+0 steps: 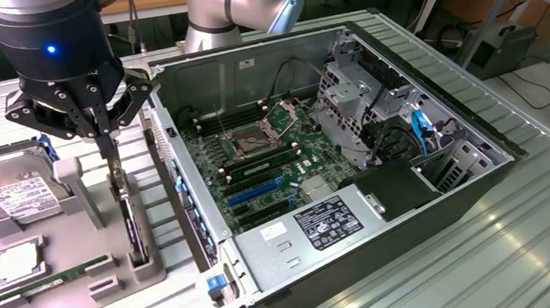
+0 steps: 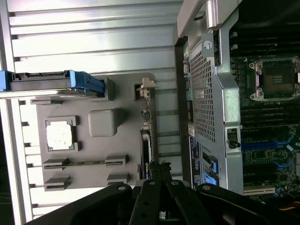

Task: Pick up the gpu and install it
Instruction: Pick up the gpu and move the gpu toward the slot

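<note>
The gpu (image 1: 133, 228) stands on edge in a slot of the grey holder tray (image 1: 77, 301), beside the open computer case (image 1: 479, 172). In the exterior view my gripper (image 1: 106, 151) hangs straight over the card's far end, its fingers drawn together just above the upper edge. In the wrist view the gpu (image 2: 146, 138) is a thin edge-on strip running up to the gripper (image 2: 158, 168), whose fingers meet just above it. The card still sits in its slot. Inside the case lies the motherboard (image 1: 266, 162) with blue expansion slots (image 1: 251, 193).
On the tray are a silver hard drive (image 1: 14, 193), a square processor (image 1: 18, 262) and a green memory stick (image 1: 45, 284). The case's perforated rear wall (image 2: 206, 89) stands close beside the card. A drive cage (image 1: 350, 94) and cables fill the case's exterior-view right.
</note>
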`<state>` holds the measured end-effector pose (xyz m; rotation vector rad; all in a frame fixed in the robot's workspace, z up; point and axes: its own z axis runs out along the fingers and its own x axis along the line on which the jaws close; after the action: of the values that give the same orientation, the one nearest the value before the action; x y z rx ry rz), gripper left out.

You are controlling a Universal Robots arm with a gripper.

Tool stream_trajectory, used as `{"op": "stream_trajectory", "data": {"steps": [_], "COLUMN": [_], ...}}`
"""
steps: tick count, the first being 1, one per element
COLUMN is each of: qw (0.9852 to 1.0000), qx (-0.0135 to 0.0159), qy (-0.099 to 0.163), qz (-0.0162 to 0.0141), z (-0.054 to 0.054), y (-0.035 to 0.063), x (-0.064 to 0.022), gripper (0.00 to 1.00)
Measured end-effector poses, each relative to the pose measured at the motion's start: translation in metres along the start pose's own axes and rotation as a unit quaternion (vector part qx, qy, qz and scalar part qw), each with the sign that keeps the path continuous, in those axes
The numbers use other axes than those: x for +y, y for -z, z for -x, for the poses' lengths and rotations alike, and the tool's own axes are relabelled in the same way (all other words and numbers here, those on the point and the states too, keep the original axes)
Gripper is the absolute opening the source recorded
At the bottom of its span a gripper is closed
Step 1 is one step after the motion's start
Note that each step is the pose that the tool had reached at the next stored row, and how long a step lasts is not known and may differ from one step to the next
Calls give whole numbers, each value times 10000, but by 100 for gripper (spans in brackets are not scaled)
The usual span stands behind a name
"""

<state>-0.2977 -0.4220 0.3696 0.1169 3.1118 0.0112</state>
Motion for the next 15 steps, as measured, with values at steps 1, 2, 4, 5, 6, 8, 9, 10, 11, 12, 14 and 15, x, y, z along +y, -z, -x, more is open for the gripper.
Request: {"op": "stream_trajectory", "data": {"steps": [1,2,4,5,6,8,9,10,11,12,14,15], "qw": [10000,10000,10000,10000,10000,10000,10000,10000,10000,10000,10000,10000], "qx": [0,0,0,0,0,0,0,0,0,0,1,3], "qy": [0,0,0,0,0,0,0,0,0,0,0,0], "qz": [0,0,0,0,0,0,0,0,0,0,0,0], "z": [0,0,0,0,0,0,0,0,0,-1,-4,-5], "y": [0,0,0,0,0,0,0,0,0,-9,-47,-75], "x": [0,0,0,0,0,0,0,0,0,-1,-15,-29], "gripper": [11,11,17,24,24,36,36,36,36,36,36,36]}}
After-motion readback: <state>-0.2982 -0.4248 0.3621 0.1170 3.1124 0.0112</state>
